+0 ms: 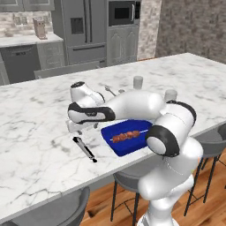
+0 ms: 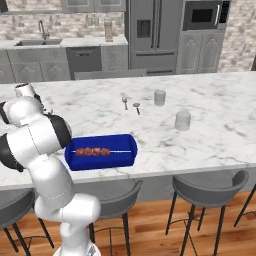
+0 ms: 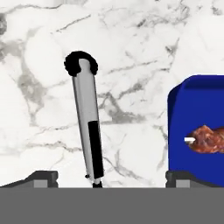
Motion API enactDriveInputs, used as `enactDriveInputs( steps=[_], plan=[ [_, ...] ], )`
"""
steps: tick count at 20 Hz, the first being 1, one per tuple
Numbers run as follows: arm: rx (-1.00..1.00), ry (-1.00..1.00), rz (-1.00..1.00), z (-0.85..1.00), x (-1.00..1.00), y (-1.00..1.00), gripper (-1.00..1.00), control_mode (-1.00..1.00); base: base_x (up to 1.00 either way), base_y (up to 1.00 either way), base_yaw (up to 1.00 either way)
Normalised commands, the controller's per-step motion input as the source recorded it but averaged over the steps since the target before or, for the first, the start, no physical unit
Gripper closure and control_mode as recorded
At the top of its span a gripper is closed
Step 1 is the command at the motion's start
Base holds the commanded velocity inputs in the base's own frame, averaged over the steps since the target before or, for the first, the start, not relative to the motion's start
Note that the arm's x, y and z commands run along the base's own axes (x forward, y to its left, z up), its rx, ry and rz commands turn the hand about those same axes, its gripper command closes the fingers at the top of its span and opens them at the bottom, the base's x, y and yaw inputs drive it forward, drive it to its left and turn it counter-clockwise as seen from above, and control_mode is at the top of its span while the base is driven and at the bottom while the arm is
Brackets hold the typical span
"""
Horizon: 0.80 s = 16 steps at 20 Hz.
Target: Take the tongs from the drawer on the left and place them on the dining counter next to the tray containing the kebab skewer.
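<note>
The silver-grey tongs with black ends lie flat on the white marble dining counter, just left of the blue tray. The kebab skewer rests inside the tray. My gripper hovers close above the tongs and is open. In the hand view the tongs lie between my spread fingertips without touching them, my gripper is open, and the tray with the kebab skewer sits at the right. From the right base, the tray and skewer lie beside my arm. The drawer is out of view.
Two pale cups and small spoons stand further back on the counter. Grey stools line its near edge. Cabinets, a fridge and a dishwasher stand along the far wall.
</note>
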Motion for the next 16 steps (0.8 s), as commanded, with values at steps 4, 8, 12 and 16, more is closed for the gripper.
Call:
enactDriveInputs(
  steps=[4, 8, 12, 16],
  plan=[
    [0.11, -0.41, -0.01, 0.99, -0.23, 0.0, -1.0, -1.0, 0.0, 0.0, 0.0],
    [0.15, -0.44, 0.0, 1.0, -0.32, 0.0, -1.0, -1.0, 0.0, 0.0, 0.0],
    [0.19, -0.44, 0.0, 1.0, -0.43, -0.05, -1.0, -1.0, 0.0, 0.0, 0.0],
    [0.21, -0.48, 0.0, 1.0, -0.92, -0.21, -1.0, -1.0, 0.0, 0.0, 0.0]
  ],
)
